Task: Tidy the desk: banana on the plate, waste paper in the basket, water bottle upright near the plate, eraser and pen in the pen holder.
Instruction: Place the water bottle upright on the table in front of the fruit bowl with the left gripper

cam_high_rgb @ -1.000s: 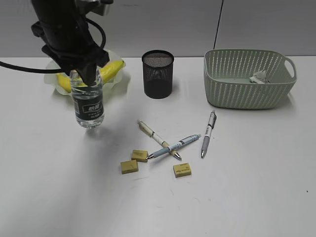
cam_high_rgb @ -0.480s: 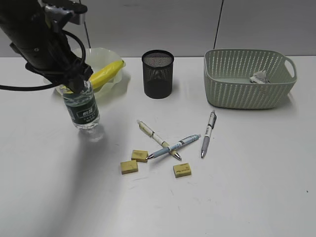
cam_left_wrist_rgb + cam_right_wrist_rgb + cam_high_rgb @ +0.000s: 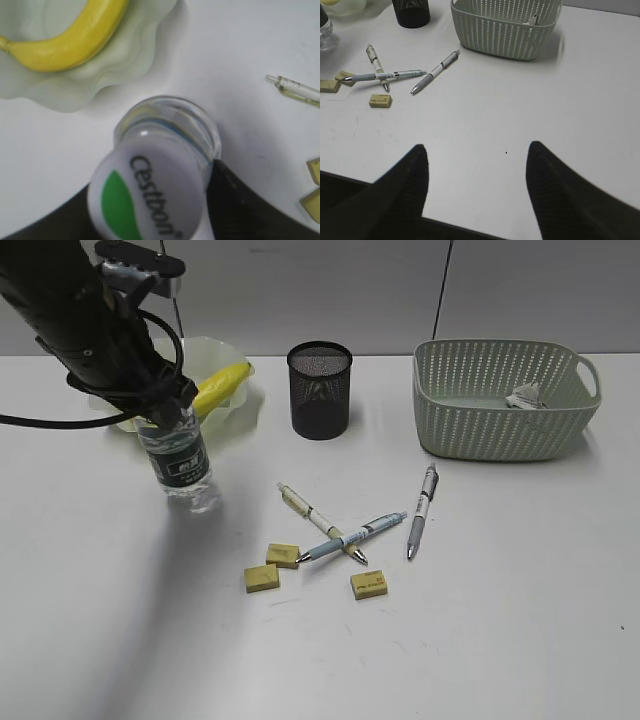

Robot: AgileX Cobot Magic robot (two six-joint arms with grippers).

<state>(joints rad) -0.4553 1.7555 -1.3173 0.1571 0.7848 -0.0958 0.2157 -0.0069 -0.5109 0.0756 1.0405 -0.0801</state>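
My left hand (image 3: 160, 408) pinches the water bottle (image 3: 180, 462) by its neck; the fingers are mostly hidden behind the cap (image 3: 150, 195) in my wrist view. The bottle tilts, its base on the desk (image 3: 500, 640) just beside the plate (image 3: 235, 405), which holds the banana (image 3: 222, 387). My right hand (image 3: 475, 190) hangs spread above bare desk. The pen holder (image 3: 320, 390)'s inside is hard to see; the basket (image 3: 500, 400) holds the waste paper (image 3: 525, 396).
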